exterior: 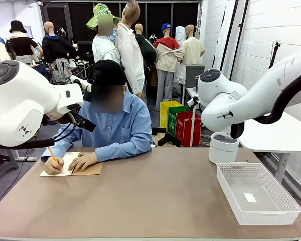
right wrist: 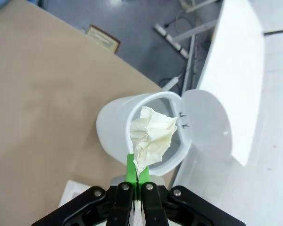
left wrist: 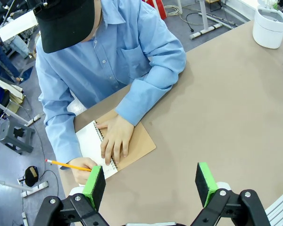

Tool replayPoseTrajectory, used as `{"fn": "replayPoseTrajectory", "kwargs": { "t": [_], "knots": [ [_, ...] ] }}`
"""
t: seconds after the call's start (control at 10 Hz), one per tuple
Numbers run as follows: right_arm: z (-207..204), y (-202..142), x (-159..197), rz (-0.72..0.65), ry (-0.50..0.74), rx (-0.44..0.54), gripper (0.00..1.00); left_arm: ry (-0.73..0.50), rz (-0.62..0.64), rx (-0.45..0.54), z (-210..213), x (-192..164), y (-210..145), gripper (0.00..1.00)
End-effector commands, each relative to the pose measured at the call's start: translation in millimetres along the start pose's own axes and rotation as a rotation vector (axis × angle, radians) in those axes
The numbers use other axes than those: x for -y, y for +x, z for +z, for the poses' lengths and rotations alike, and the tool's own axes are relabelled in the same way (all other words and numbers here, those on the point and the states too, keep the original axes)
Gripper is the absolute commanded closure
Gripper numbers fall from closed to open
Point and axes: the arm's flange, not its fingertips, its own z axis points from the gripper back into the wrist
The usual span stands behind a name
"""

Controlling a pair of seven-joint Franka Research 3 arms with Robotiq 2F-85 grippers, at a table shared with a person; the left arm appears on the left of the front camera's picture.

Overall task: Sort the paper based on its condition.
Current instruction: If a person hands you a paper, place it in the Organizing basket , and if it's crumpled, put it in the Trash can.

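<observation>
Tabletop (exterior: 155, 201): brown | right hand (right wrist: 137, 172): clamped on crumpled paper (right wrist: 153, 134), held over bin (right wrist: 111, 129) | left hand (left wrist: 150, 183): spread open, nothing gripped

front: across table (exterior: 140, 201) | left wrist: high over person (left wrist: 108, 61) | right wrist: near, over bin (right wrist: 111, 127) | shared: bin

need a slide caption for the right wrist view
The right end effector, shut on crumpled paper, holds it over the open white bin.
</observation>
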Motion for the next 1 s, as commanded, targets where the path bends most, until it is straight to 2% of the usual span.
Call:
{"fn": "replayPoseTrajectory", "kwargs": {
  "t": [0.0,0.5,0.9],
  "knots": [
    [-18.1,8.8,3.9,-0.032,-0.067,-0.026,1.00,0.008,-0.014,0.005,-0.5,-0.6,0.2,0.00],
    [-45.5,0.9,14.1,-0.049,-0.073,-0.082,1.00,0.008,-0.014,0.005,-0.5,-0.6,0.2,0.00],
    [-64.0,2.6,23.2,-0.020,-0.079,-0.070,1.00,0.008,-0.014,0.005,-0.5,-0.6,0.2,0.00]
  ]
}}
